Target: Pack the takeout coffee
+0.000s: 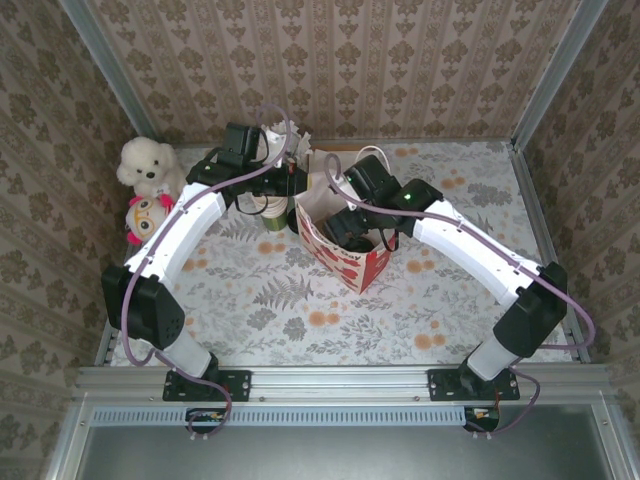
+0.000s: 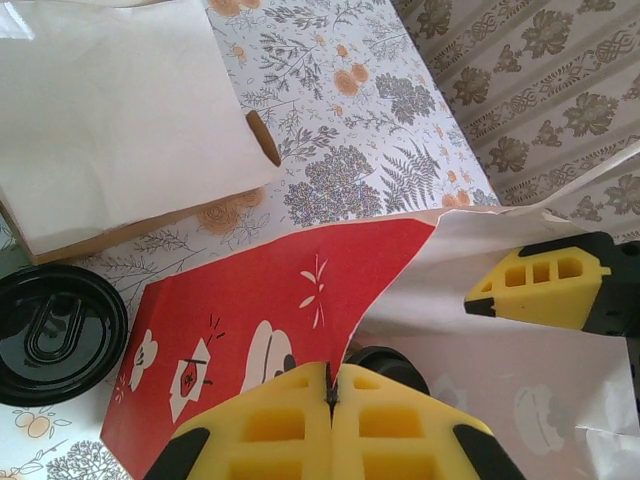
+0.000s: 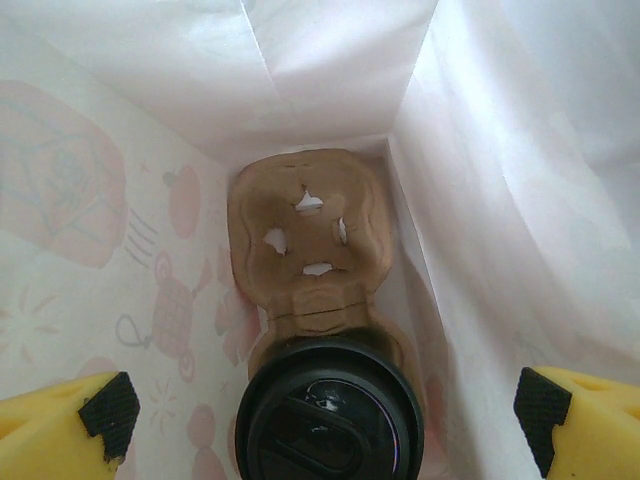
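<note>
Brown carrier (image 3: pixel 305 230) lies on the bag (image 1: pixel 350 265) floor; the lidded coffee (image 3: pixel 330 425) sits in its near slot; my right gripper (image 3: pixel 328 415) hangs above, jaws wide, holding nothing; my left gripper (image 2: pixel 330 395) is pinched on the bag's red rim.

— What stays out of sight inside the bag (image 3: pixel 520 150)?
— The sides of the coffee cup (image 3: pixel 330 420). Its black top covers them, and the bottom edge clips its near rim. The cardboard carrier (image 3: pixel 305 235) runs under the cup, so its near end is hidden. The right jaws are cut off at both lower corners.
— And from above?
— The right arm covers the bag's mouth. The green cups (image 1: pixel 271 222) sit mostly behind the left arm.
— From the left wrist?
— The left edge clips the loose black lid (image 2: pixel 55 335), and the white paper (image 2: pixel 110 120) runs off the top and left. A dark round thing (image 2: pixel 385 362) sits half behind the left jaws; I cannot tell what it is.
</note>
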`<action>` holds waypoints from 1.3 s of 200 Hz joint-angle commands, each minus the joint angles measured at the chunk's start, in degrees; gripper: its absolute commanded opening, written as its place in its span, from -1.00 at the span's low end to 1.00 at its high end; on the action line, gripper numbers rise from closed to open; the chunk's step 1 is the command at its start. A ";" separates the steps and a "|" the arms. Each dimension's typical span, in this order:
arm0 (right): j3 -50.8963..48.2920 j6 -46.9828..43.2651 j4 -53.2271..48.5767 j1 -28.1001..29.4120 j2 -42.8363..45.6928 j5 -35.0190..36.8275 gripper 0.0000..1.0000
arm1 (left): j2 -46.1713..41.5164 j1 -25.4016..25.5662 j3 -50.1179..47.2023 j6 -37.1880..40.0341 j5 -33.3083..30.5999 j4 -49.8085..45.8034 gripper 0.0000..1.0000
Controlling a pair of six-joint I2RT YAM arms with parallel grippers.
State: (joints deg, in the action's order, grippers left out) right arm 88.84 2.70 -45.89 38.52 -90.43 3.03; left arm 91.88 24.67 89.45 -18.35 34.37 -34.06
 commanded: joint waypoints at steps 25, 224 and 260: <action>-4.18 -0.81 8.63 0.30 7.13 -0.45 1.00 | -0.78 0.03 2.34 -1.63 -1.17 0.49 -1.00; -19.18 41.28 -1.39 -5.82 33.27 8.81 1.00 | -1.31 -0.34 1.50 -5.04 -4.32 1.81 -1.00; -18.03 46.94 2.22 -5.99 28.74 1.49 0.88 | -1.43 -0.32 1.29 -5.23 -4.03 1.85 -1.00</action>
State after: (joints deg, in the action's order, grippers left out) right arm 69.91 41.43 -43.55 32.71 -58.61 9.26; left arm 91.88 24.67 89.45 -22.76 30.13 -33.78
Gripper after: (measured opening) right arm 0.973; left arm 0.047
